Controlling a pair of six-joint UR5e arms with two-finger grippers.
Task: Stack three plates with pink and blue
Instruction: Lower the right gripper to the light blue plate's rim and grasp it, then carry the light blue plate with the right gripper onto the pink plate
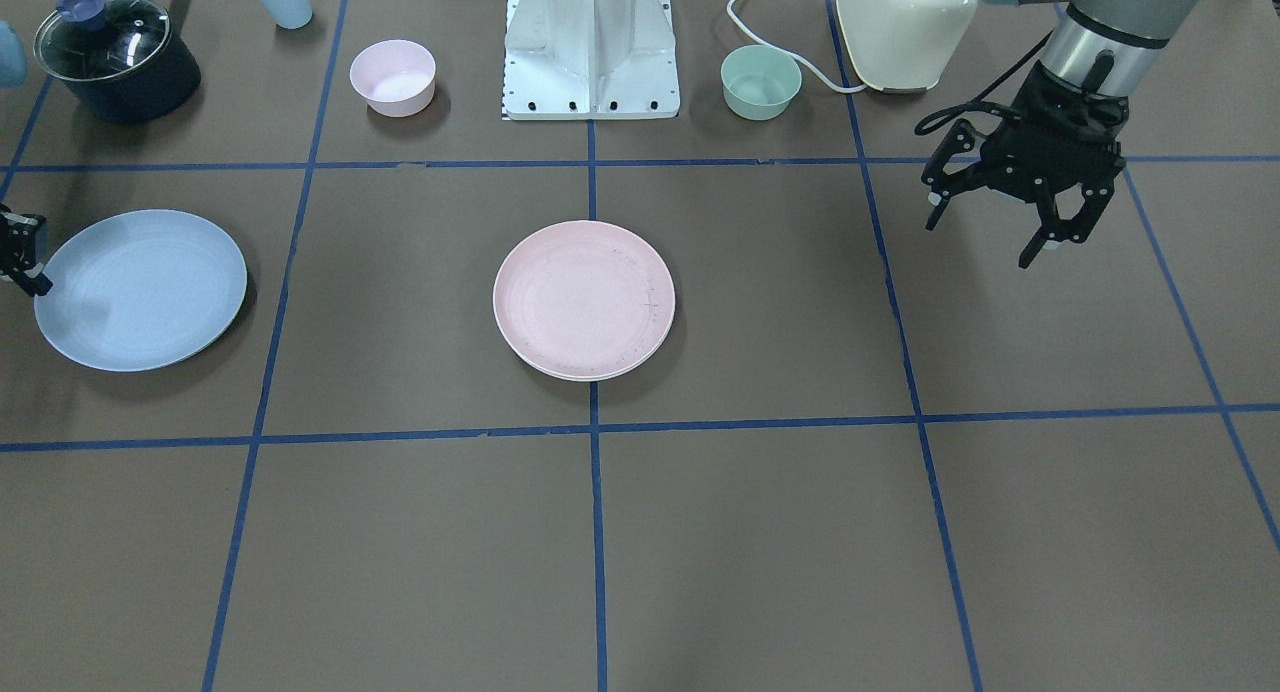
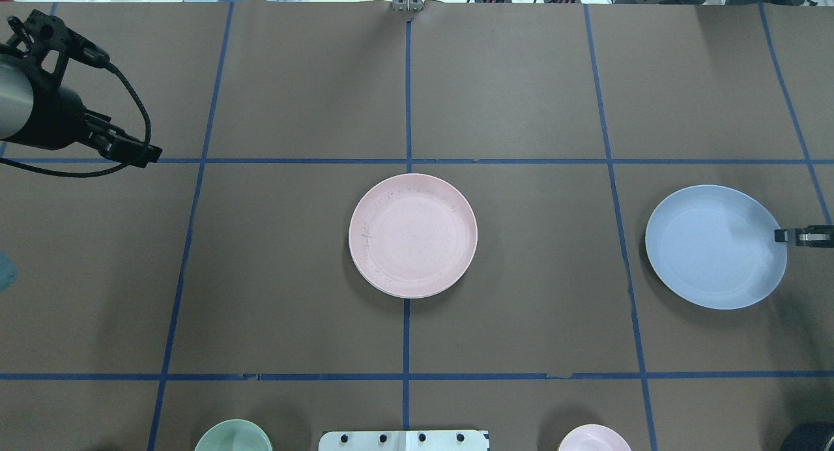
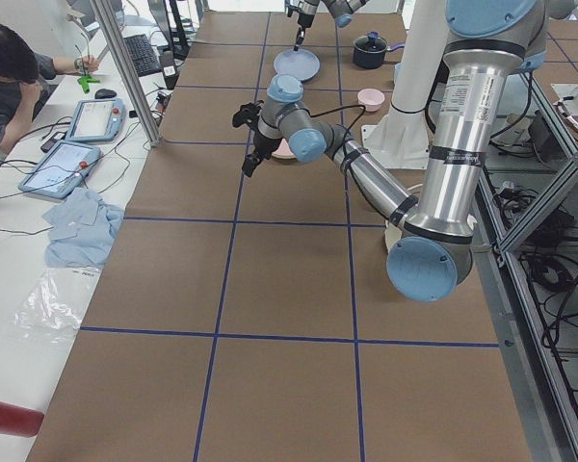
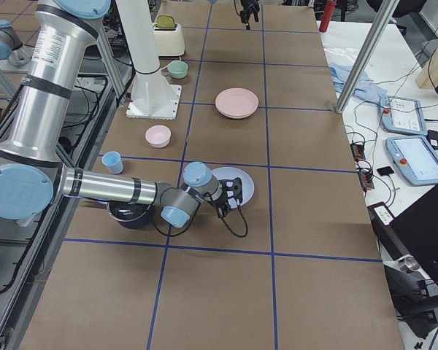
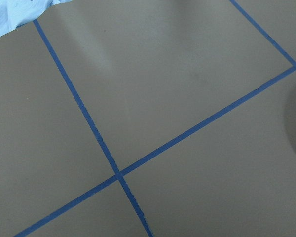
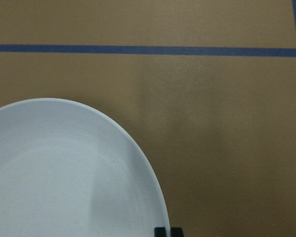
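The pink plate (image 1: 584,297) lay mid-table (image 1: 760,532) on the white plate (image 1: 590,378). The right jaws gripped the rim of the tilted blue plate (image 1: 140,290) at the right side. The left jaws hung open, well apart.

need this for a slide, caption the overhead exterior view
Pink plate stacked on the cream plate at table centre; fingers of the right gripper pinch the blue plate at its rim
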